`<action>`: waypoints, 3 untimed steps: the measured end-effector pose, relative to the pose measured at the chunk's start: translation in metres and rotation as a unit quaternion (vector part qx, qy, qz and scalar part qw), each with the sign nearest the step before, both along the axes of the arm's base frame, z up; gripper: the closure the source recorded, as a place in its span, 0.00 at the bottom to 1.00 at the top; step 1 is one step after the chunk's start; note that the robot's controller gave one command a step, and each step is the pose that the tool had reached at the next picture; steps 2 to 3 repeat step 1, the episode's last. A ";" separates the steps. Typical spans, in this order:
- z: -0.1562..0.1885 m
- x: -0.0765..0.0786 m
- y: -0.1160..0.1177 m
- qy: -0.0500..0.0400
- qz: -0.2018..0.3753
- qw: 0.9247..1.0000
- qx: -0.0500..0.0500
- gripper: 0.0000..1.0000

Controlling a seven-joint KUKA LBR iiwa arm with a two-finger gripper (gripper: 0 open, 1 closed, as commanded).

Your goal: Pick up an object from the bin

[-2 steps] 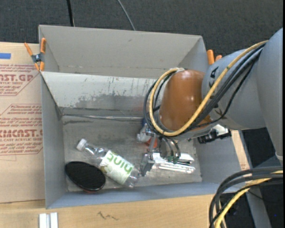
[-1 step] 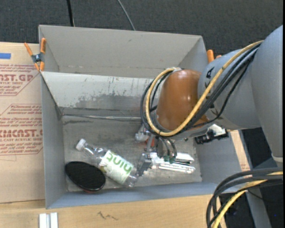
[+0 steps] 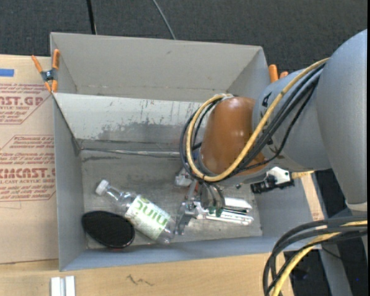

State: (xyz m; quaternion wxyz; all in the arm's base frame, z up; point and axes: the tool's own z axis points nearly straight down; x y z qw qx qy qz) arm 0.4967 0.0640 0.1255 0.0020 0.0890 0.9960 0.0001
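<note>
My gripper (image 3: 191, 210) hangs low over the bin floor, right of centre near the front wall, under the orange-brown wrist cover. Just to its left lies a clear plastic bottle (image 3: 140, 212) with a green and white label, on its side with the cap pointing to the back left; its bottom end reaches the gripper. Just right of the gripper lies a flat white item with green markings (image 3: 233, 214), partly tucked under the gripper body.
A black oval thing (image 3: 108, 229) rests in the front left corner, touching the bottle. The arm and its yellow and black cables come in from the right over the bin's rim.
</note>
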 end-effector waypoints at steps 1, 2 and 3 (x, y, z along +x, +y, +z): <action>-0.042 -0.002 0.027 0.002 0.000 1.000 0.000 0.00; -0.042 -0.002 0.027 0.002 0.000 1.000 0.000 0.00; -0.042 -0.002 0.027 0.002 0.000 1.000 0.000 0.00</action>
